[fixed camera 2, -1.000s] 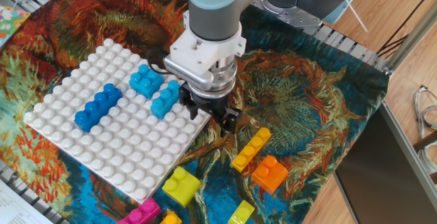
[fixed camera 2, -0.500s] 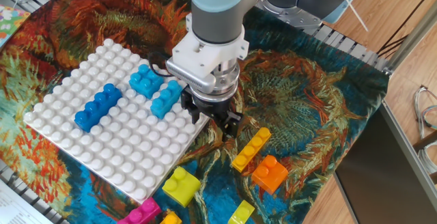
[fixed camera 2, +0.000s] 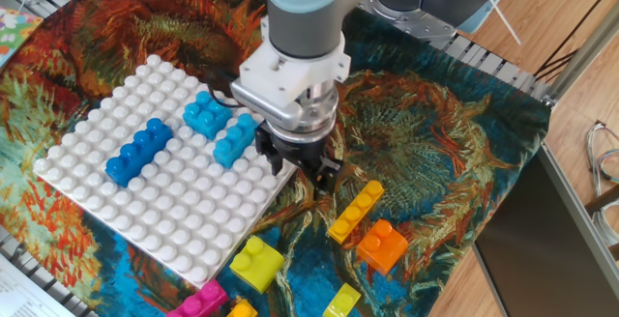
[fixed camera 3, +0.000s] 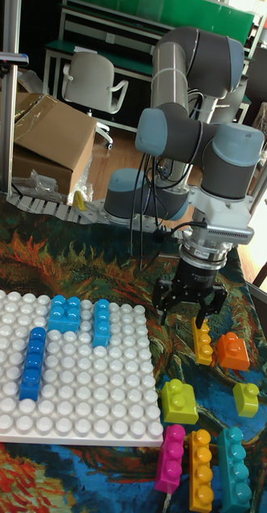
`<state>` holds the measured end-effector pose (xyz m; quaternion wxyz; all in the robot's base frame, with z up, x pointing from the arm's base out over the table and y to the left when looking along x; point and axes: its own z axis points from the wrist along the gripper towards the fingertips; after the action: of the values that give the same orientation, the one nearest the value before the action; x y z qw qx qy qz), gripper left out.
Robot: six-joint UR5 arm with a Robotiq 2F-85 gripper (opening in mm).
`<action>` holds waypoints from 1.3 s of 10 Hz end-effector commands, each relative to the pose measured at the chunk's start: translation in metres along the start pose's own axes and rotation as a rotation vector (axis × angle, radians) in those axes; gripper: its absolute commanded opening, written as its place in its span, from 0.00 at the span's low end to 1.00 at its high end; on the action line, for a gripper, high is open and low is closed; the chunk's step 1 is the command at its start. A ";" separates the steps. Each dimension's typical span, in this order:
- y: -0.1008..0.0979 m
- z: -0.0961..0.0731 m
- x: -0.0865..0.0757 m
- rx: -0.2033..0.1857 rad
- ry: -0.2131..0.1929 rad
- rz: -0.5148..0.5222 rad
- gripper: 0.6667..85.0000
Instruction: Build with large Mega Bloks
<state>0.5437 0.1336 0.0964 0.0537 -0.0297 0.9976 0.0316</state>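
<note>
Fixed view. Gripper hangs low at the near-right edge of the white baseplate, jaws spread and empty. On the baseplate: a dark blue brick, a light blue brick and a second light blue brick, the last just left of the jaws. Loose on the patterned cloth covering the desk: a long orange-yellow brick just right of the gripper, an orange brick, a yellow-green brick, and a pink brick at the bottom edge.

Tall fixed view. Gripper seen front-on, jaws wide, nothing between them. The long orange-yellow brick lies directly below and just right of the fingertips; the orange brick is beside it. A teal brick lies nearest the camera.

Handling, as judgement: hollow rigid plastic, light, not fragile, with smooth and somewhat slippery walls. Best hold is across the two long flat sides at mid-length, below the studs; gripping the rounded studs risks twist or slip. The soft cloth may let a brick tip when pressed.
</note>
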 end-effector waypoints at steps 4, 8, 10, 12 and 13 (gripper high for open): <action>-0.006 -0.009 0.002 -0.019 0.013 -0.001 0.85; -0.008 -0.010 -0.001 -0.019 0.002 -0.032 0.85; 0.018 -0.004 -0.006 -0.029 -0.006 -0.009 0.86; 0.043 0.000 -0.009 -0.041 -0.017 0.031 0.85; 0.041 0.000 -0.008 -0.033 -0.014 0.042 0.85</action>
<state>0.5474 0.1571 0.0998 0.0572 -0.0278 0.9971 0.0419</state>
